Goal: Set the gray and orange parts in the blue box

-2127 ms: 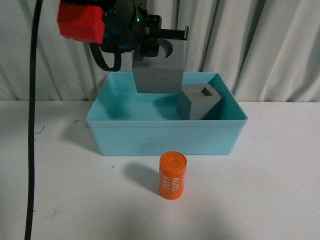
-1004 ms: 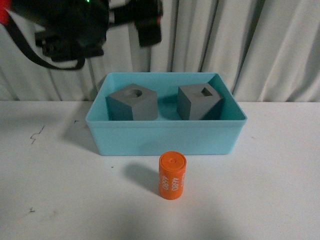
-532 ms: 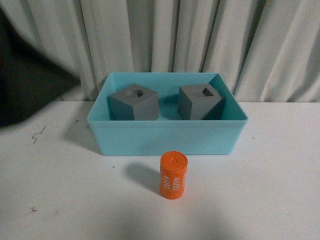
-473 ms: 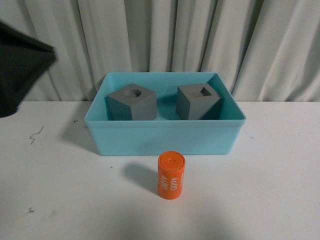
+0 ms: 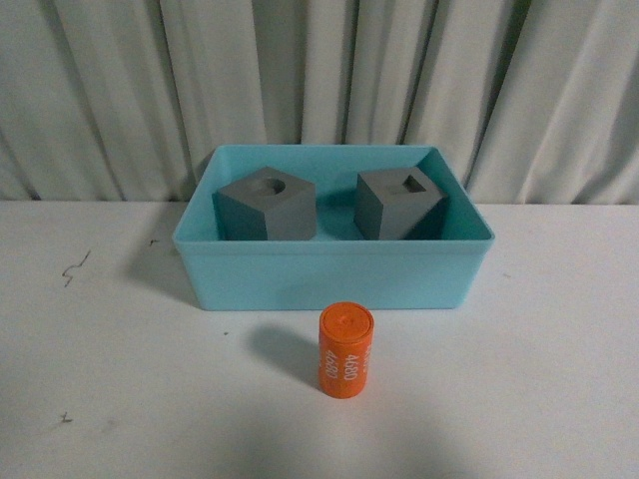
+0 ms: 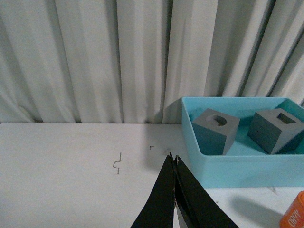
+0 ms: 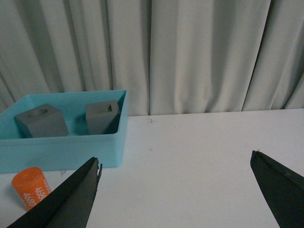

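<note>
Off to the left of the box, outside the front view: left gripper, fingers pressed together with nothing between them, over the bare table.

Inside the box, at its left end: round-recess cube, resting on the box floor, recess up. Already where the task wants it.

Just in front of the box's front wall, about midway along it and not touching it: cylinder, orange, upright on the table, white lettering turned toward the robot. Only part not in the box, so judged the next thing to pick. Looks hard and smooth; probably light, stiff and not fragile. Round, though, so likely to slip in a weak grip and to roll away from the box if tipped. Best taken across the curved side near mid-height, fingers on opposite sides and square to the axis. Squeeze firmly, lift straight up, carry well clear of the box rim, and set down in the free floor between the two cubes.

Inside the box, at its right end: square-recess cube, sitting somewhat askew, apart from the other cube. Also done.

Off to the right of the box, outside the front view: right gripper, fingers spread wide and empty; by the look, wide enough to span the cylinder.
</note>
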Motion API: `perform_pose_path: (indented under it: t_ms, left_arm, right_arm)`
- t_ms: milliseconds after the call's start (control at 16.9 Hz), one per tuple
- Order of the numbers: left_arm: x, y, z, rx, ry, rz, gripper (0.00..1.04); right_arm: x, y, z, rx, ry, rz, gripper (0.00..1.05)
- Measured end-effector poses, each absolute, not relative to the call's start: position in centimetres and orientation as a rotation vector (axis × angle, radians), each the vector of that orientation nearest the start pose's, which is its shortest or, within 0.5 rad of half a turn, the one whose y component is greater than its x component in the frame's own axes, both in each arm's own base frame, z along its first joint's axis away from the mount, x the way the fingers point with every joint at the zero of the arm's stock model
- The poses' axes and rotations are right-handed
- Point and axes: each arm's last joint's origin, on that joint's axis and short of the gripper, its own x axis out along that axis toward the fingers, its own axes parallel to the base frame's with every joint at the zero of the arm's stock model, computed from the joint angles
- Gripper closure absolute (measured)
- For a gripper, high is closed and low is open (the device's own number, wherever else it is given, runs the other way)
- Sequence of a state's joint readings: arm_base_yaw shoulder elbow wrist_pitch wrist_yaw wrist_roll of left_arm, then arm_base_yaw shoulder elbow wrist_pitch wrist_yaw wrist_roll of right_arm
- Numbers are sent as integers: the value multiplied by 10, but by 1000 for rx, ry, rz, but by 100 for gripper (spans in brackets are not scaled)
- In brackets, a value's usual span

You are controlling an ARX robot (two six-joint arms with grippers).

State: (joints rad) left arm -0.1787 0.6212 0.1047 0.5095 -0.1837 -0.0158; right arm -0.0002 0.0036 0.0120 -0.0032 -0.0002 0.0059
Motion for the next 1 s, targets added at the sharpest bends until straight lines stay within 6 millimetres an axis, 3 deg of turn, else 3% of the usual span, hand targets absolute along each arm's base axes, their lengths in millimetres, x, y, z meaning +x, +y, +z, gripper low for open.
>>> perform_pose_path:
  t_ms: [473,650,1004]
  left_arm:
    - [126,0,176,-15,5,14,103]
    - [122,0,168,-15,11,-3,103]
    - [112,0,170,-15,-10,-1,103]
  right_arm:
    - [97,0,167,6,-6,0,6]
    - [97,0,167,6,-5,0,6]
    - [97,0,167,6,-5,0,6]
